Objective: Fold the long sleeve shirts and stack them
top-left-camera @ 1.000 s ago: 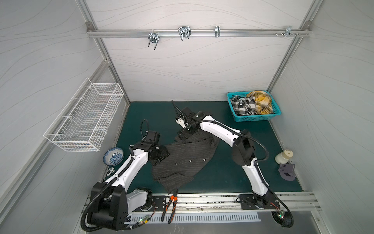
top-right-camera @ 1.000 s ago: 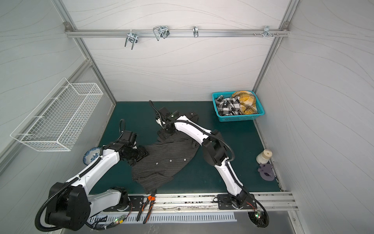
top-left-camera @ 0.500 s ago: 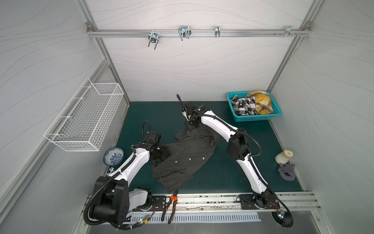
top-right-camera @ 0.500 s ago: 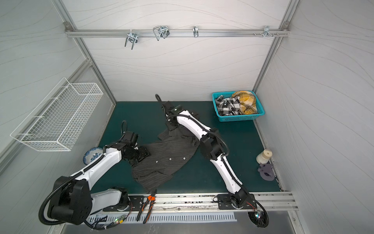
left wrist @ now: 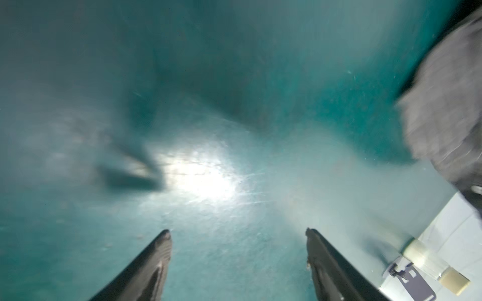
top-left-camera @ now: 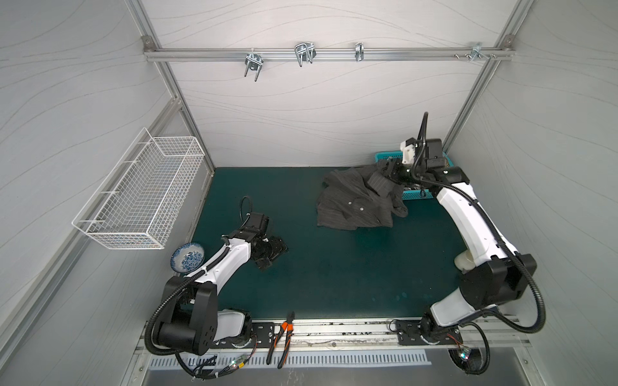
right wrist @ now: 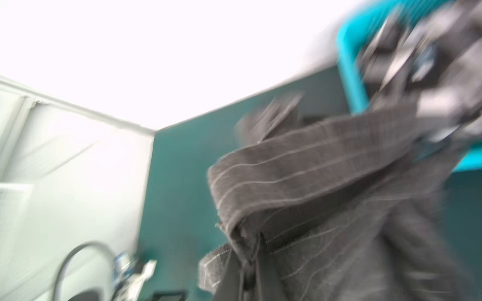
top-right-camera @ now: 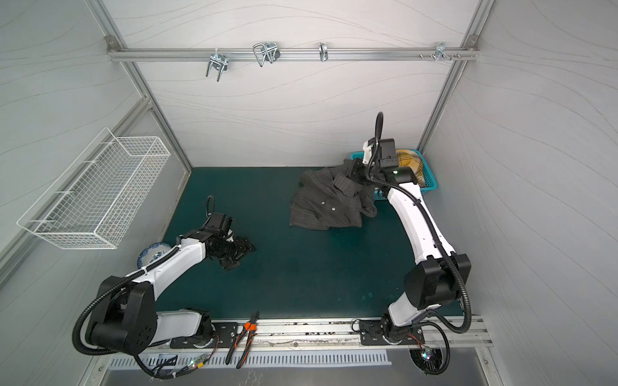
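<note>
The right gripper is clamped on a raised fold of the dark pinstriped shirt, which lies crumpled at the far right of the mat, just beside the teal basket, while the left gripper hovers spread and empty, well apart. Held by one point so near the basket, the cloth could, I'd say, snag the rim or spill in among the other clothes. Its long axis runs loosely from the held end by the basket towards the near left, buttons up.
</note>
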